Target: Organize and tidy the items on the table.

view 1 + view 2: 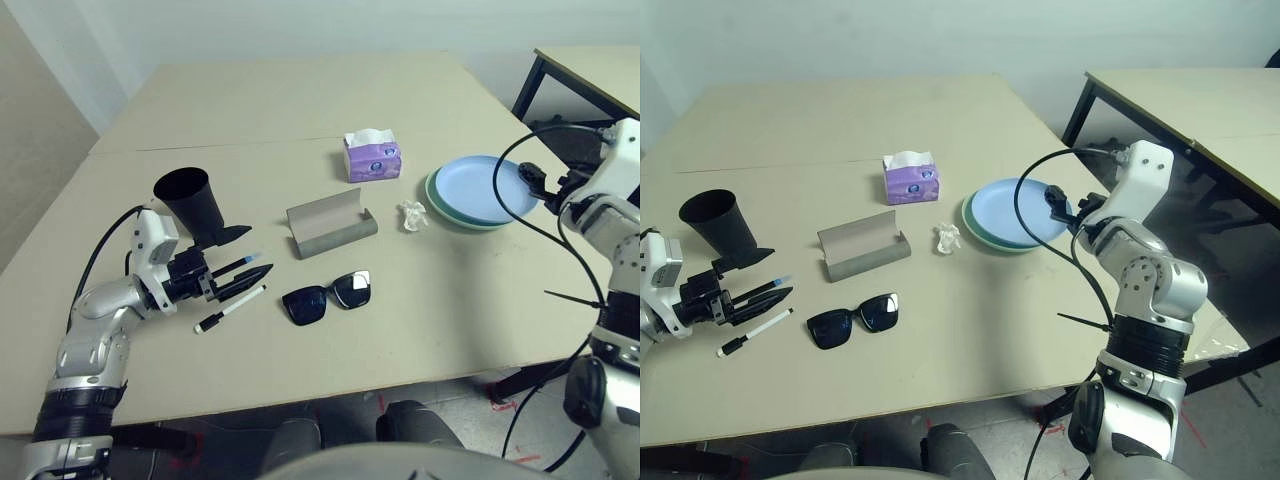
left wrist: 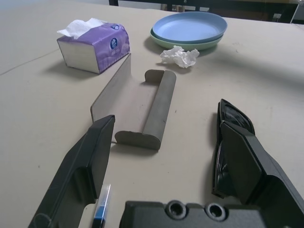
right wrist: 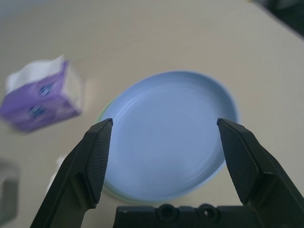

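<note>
The table (image 1: 300, 110) carries the stacked plates, blue plate (image 1: 1015, 212) on green plate (image 1: 975, 226), at the robot's right. The right gripper (image 3: 164, 156), fingers spread and empty, hovers just above the blue plate. The open glasses case (image 1: 331, 227) lies mid-table, the sunglasses (image 1: 328, 297) just before it. The left gripper (image 1: 237, 268), fingers spread, rests low beside two marker pens (image 1: 231, 309), whose long axes run roughly along its fingers; this arm is much the nearer.
</note>
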Controlling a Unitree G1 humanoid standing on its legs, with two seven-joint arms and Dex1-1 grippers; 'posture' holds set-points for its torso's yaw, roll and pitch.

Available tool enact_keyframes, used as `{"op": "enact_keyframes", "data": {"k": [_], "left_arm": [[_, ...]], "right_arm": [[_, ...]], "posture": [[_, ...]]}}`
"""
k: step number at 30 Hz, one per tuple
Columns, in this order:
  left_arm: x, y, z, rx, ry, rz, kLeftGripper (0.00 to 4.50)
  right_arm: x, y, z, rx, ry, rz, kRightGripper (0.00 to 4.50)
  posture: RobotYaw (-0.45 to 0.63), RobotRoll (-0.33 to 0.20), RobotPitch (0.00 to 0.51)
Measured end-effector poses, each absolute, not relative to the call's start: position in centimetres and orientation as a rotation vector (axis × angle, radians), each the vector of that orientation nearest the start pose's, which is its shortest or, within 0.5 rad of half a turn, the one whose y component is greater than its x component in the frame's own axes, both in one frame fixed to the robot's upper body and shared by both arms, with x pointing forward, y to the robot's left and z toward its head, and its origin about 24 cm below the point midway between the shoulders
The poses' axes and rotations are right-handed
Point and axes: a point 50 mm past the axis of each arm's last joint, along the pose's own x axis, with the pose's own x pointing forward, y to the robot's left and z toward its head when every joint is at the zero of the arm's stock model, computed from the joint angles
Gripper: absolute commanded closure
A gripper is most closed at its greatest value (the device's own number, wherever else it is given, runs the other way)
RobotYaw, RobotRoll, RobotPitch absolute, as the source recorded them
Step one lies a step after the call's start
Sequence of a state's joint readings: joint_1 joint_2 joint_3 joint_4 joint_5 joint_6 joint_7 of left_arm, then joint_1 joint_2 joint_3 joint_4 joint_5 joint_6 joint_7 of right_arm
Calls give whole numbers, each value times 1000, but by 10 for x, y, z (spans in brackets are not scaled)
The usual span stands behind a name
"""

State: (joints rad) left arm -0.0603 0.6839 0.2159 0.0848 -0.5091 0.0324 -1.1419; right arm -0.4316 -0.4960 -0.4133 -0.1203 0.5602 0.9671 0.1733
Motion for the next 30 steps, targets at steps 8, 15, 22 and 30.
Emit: {"op": "enact_keyframes", "data": {"k": [8, 15, 22, 30], "left_arm": [[238, 271, 108, 172, 26, -928, 0], [236, 272, 106, 167, 37, -920, 0], [233, 273, 107, 174, 38, -902, 0], [229, 273, 109, 178, 40, -891, 0]], "right_arm": [[272, -197, 121, 50, 389, 555, 30], [279, -158, 96, -7, 462, 700, 30], [306, -148, 85, -42, 501, 565, 30], [329, -149, 90, -135, 474, 435, 30]], "posture": [[-87, 0, 0], [-68, 0, 0], [-57, 0, 0], [-56, 0, 0]]}}
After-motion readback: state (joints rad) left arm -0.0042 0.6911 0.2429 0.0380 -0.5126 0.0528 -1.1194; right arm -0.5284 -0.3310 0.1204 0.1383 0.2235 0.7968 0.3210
